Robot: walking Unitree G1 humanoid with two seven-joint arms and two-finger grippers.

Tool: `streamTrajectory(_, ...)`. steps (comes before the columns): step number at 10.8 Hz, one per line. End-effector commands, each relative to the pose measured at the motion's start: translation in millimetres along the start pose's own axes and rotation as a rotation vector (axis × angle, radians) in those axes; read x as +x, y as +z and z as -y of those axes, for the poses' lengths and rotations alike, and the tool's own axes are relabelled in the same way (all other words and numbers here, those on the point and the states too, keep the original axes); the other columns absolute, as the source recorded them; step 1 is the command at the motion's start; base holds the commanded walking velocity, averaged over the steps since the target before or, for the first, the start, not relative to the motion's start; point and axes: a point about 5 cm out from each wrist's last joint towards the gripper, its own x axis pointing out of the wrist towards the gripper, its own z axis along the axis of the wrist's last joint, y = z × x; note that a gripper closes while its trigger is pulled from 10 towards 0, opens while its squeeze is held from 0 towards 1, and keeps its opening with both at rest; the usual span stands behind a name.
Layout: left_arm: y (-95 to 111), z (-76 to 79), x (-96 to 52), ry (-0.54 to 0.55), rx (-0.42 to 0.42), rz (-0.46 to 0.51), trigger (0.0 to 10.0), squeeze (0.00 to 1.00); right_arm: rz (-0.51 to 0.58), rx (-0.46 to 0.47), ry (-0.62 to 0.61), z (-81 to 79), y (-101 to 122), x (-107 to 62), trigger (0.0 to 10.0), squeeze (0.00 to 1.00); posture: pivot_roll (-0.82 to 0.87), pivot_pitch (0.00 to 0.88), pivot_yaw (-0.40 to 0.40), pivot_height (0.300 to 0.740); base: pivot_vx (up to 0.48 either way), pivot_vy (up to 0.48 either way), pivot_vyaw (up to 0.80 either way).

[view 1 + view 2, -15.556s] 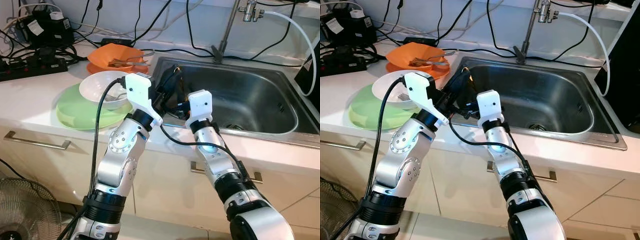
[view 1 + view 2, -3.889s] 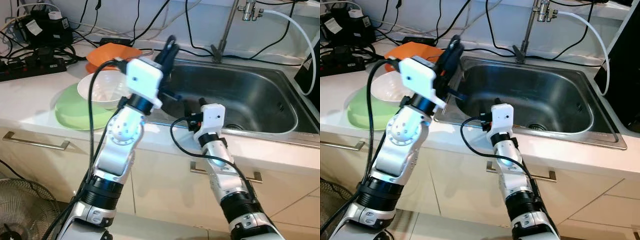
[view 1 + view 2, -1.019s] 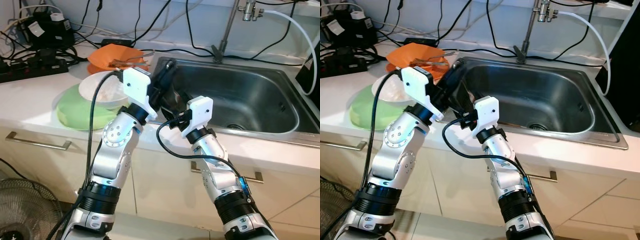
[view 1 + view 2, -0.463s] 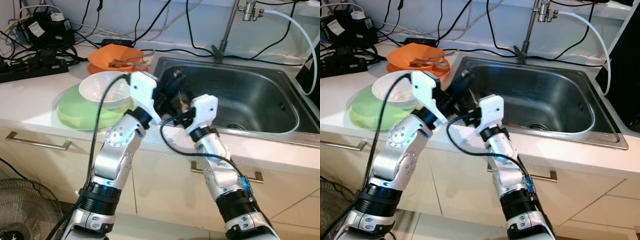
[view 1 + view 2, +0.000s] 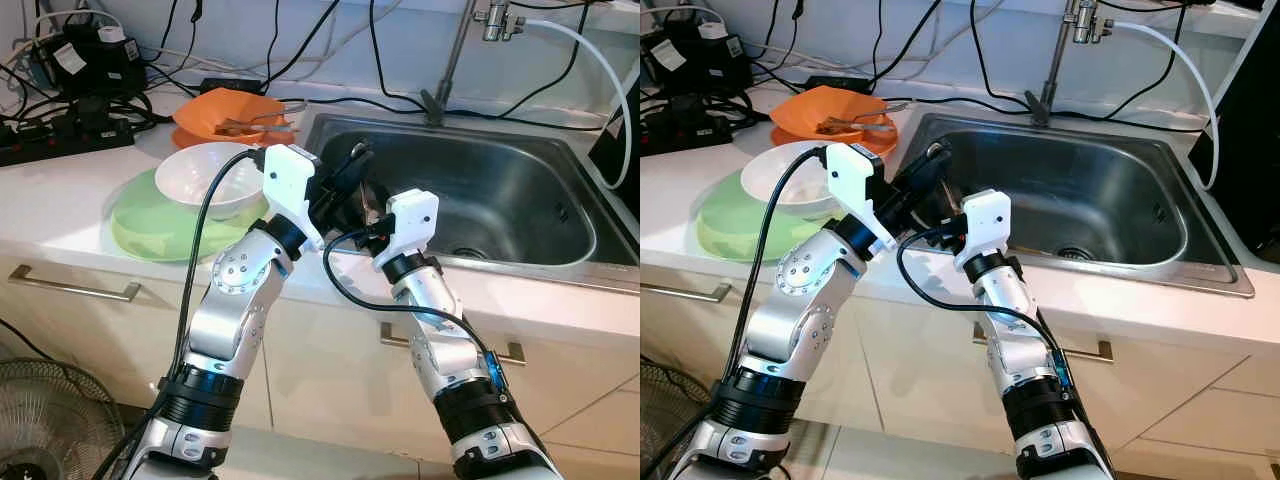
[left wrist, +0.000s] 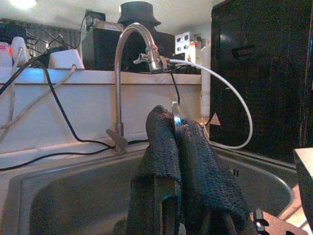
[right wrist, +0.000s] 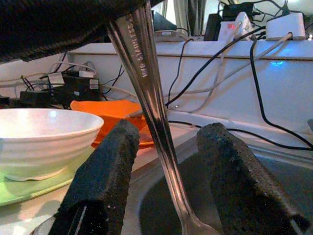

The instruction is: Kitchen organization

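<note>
A steel spoon (image 7: 146,93) hangs over the sink's (image 5: 520,200) left rim, pinched in the closed jaws of the left gripper (image 6: 173,132). The right gripper (image 7: 166,161) waits around its handle, jaws open, not touching. On the counter (image 5: 60,200) nearby: a white bowl (image 5: 205,178) on a green plate (image 5: 150,225), and an orange plate (image 5: 225,108) with cutlery. A faucet (image 6: 124,68) stands behind.

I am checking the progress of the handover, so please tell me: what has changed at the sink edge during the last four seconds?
The left hand ended about where it began, at the sink's left edge, still shut on a steel utensil. The right hand ended close to where it began too, fingers open around the handle. The white bowl and green plate stayed put.
</note>
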Motion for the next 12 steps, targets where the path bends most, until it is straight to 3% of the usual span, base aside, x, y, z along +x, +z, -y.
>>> streamTrajectory(1, 7.3, 3.1, 2.5, -0.020, 0.003, 0.029, 10.0, 0.00, 0.005, -0.009, -0.007, 2.7, 1.4, 2.8, 0.0, 0.00, 0.22, 0.000, -0.006, 0.740, 0.000, 0.000, 0.00)
streamTrajectory(9, 7.4, 3.8, 2.3, -0.015, -0.024, 0.035, 10.0, 0.00, 0.004, -0.010, -0.001, 2.5, 0.0, 2.6, 0.0, 0.00, 0.22, 0.000, -0.011, 0.740, 0.000, 0.000, 0.00)
streamTrajectory(10, 7.4, 3.0, 2.4, -0.013, -0.046, 0.033, 10.0, 0.26, 0.004, -0.010, -0.006, 3.4, 0.0, 2.3, 0.0, 0.00, 0.22, 0.000, -0.011, 0.740, 0.000, 0.000, 0.00)
streamTrajectory(12, 6.4, 1.9, 1.7, -0.009, -0.065, 0.029, 10.0, 1.00, -0.001, -0.014, -0.016, 6.1, -1.1, 0.6, 0.0, 0.00, 0.22, 0.000, -0.010, 0.740, 0.000, 0.000, 0.00)
